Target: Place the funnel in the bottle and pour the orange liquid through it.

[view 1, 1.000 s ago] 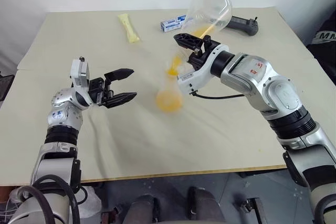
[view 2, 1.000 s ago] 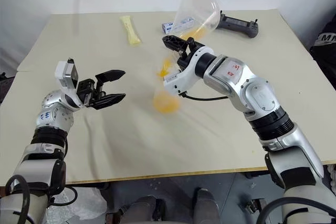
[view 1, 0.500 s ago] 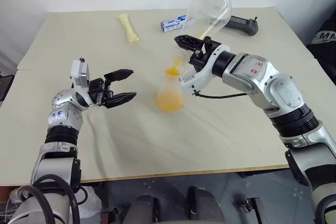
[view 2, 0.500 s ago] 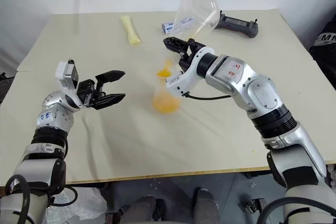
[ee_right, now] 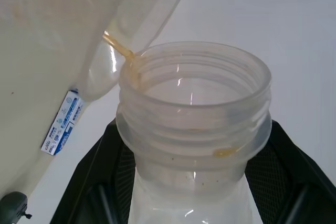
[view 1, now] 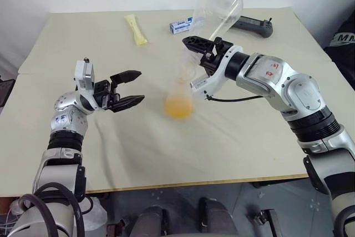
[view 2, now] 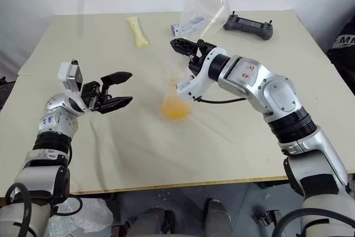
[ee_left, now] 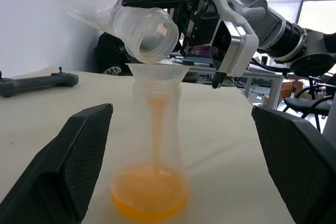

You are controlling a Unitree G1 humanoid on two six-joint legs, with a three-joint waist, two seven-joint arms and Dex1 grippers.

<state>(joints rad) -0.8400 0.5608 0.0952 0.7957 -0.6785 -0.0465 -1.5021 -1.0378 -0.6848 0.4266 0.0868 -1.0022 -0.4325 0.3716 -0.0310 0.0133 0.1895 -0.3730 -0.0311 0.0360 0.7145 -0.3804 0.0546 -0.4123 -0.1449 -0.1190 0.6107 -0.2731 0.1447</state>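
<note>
Orange liquid (ee_left: 149, 198) — in bottle (ee_left: 156, 129)

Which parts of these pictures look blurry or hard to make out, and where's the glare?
Head views: the clear bottle nearly vanishes against the table; only its orange liquid stands out. Left wrist view: near fingers are soft, bright windows behind. Right wrist view: the tilted flask has small glints on its rim.

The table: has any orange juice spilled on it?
No spill shows on the table. The orange liquid lies inside the bottle, under the funnel. The right hand holds a tipped flask.
</note>
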